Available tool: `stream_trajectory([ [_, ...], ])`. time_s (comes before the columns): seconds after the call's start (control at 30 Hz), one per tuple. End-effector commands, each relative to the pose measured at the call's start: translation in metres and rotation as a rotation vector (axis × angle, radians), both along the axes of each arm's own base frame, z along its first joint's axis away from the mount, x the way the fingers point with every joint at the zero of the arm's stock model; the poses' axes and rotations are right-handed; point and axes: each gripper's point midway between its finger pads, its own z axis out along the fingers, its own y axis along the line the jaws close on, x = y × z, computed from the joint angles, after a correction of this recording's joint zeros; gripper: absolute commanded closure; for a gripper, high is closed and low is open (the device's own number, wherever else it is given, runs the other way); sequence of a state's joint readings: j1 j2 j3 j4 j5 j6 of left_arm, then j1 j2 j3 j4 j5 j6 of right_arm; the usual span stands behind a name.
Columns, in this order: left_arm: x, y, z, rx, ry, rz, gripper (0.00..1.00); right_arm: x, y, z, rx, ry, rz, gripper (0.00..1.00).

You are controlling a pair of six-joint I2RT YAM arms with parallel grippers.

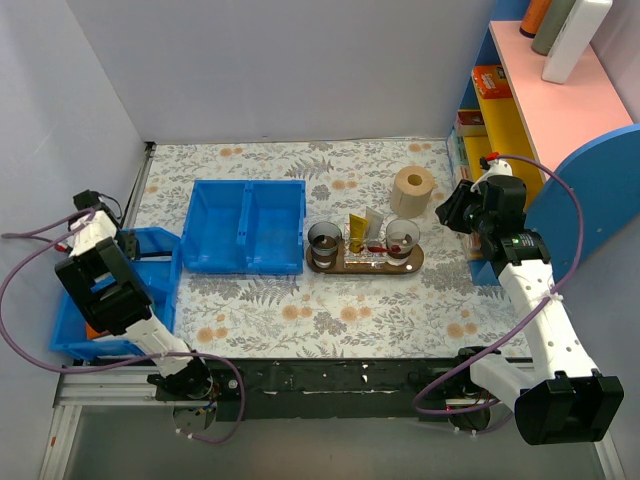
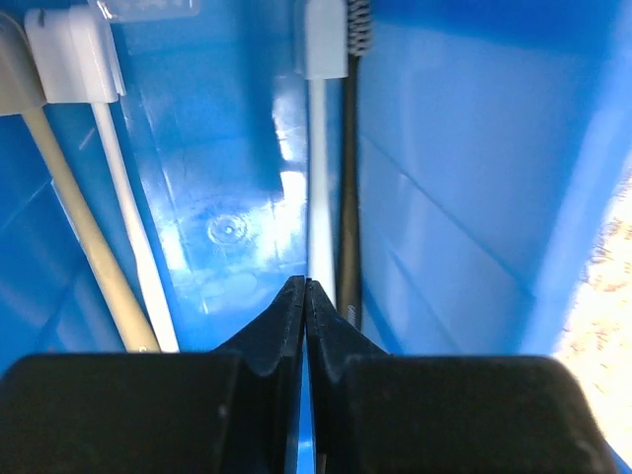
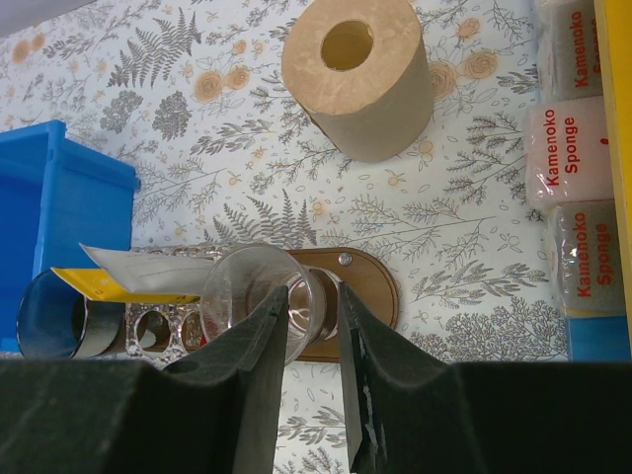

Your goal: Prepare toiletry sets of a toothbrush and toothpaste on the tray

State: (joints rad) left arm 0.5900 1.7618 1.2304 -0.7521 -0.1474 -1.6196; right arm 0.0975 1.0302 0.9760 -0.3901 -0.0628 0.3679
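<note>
Toothpaste [image 1: 356, 231] standing on tray [image 1: 417, 259]

The table [image 1: 300, 320], spread with a fern-and-flower print, carried a brown tray [image 3: 370, 286] just past the tips of the right gripper [image 3: 313, 291]. A paper roll [image 3: 355, 74] lay farther out ahead of it, with sponge packs [image 3: 578, 158] off to one side. The left gripper [image 2: 304, 288] reached down inside a blue bin [image 2: 464, 178]. A twin bin [image 1: 245, 225] sat between the two grippers.
</note>
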Motion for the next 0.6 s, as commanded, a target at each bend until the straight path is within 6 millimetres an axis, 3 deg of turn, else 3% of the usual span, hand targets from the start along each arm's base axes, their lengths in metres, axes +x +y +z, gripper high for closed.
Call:
stream_trajectory([
  [0.0, 0.002, 0.016, 0.060, 0.111, -0.088, 0.032, 1.00, 0.007, 0.001, 0.018, 0.024, -0.057, -0.001, 0.66],
  [0.13, 0.005, 0.017, 0.076, 0.140, -0.136, 0.018, 1.00, 0.005, 0.001, 0.017, 0.024, -0.057, -0.001, 0.66],
  [0.33, 0.003, 0.005, 0.058, 0.070, -0.134, 0.019, 1.00, 0.006, 0.002, 0.013, 0.021, -0.052, 0.007, 0.66],
  [0.43, 0.004, -0.004, 0.043, 0.023, -0.157, 0.035, 0.93, 0.006, 0.003, 0.014, 0.018, -0.054, 0.012, 0.66],
  [0.47, 0.001, -0.010, 0.035, 0.001, -0.155, 0.038, 0.83, 0.006, 0.002, 0.014, 0.018, -0.053, 0.011, 0.66],
  [0.57, 0.005, -0.012, 0.032, -0.007, -0.196, 0.043, 0.75, 0.007, 0.002, 0.013, 0.013, -0.052, 0.011, 0.65],
])
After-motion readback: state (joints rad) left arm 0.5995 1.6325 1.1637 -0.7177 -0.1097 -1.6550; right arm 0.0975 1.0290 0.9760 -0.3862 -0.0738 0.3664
